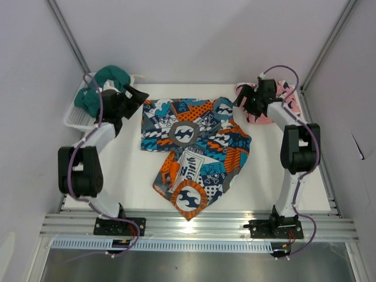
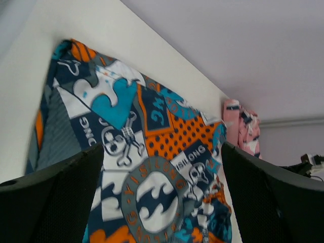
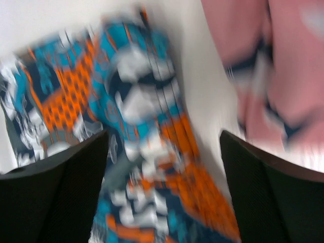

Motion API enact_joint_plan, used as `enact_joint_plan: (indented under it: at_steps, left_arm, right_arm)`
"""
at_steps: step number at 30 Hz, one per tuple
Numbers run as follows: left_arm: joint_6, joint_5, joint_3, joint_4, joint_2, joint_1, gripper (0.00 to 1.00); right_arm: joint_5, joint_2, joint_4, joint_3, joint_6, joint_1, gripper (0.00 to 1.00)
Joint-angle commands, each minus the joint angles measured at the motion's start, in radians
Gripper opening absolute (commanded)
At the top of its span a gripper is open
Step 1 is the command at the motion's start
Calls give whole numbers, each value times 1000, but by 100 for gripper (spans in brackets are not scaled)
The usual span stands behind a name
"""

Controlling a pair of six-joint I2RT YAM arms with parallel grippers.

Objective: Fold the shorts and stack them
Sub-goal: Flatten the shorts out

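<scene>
patchwork shorts [image 1: 194, 150]: mid-table, mostly spread, near leg skewed and rumpled.
pink shorts [image 1: 289, 98]: folded in far right corner, just beside the patchwork pair's far right edge.
left gripper [image 1: 135, 96]: wide open, empty, at patchwork pair's far-left corner.
right gripper [image 1: 243, 101]: wide open, empty, between the two pairs; its wrist view is blurred.
risk: mismatched corner grabs would give a crooked fold; right fingers could snag the pink shorts; left arm could nudge the basket [image 1: 73, 121].

Patchwork shorts [image 1: 194, 147] teal, orange, navy; pink shorts [image 1: 276, 106] navy-printed.
</scene>
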Motion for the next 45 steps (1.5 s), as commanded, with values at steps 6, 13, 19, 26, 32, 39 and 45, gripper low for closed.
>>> enact_joint_plan:
  at_steps: [6,13,19,26,32,39,45]
  left_arm:
    - [129,-154,-243,-151,-421,-317,99]
    - [117,-172,-507,-186,-642,-440,99]
    - [156,-218,-613,-302,-750,-508,99]
    - [201,-206,-618,-404,-758,-522,99]
    - [230,-214,-621,-492,-725,-571,98]
    - [184,-246,-637,-604,-823,-658,90]
    - [54,-238,-705,-657,-984,-742,91]
  right_arm:
    - [21,-408,113,-525,13,-67,66]
    - [42,-502,177,-712,30,-78,61]
    - [33,-477,282,-769,79,-84,51]
    - [-57,-385,417,-803,99,-84,48]
    - [-65,-380,478,-838,96,-81,26]
    - [-105,-351,486,-825,91,-86,0]
    - [-168,-339,524,-841,114,-137,0]
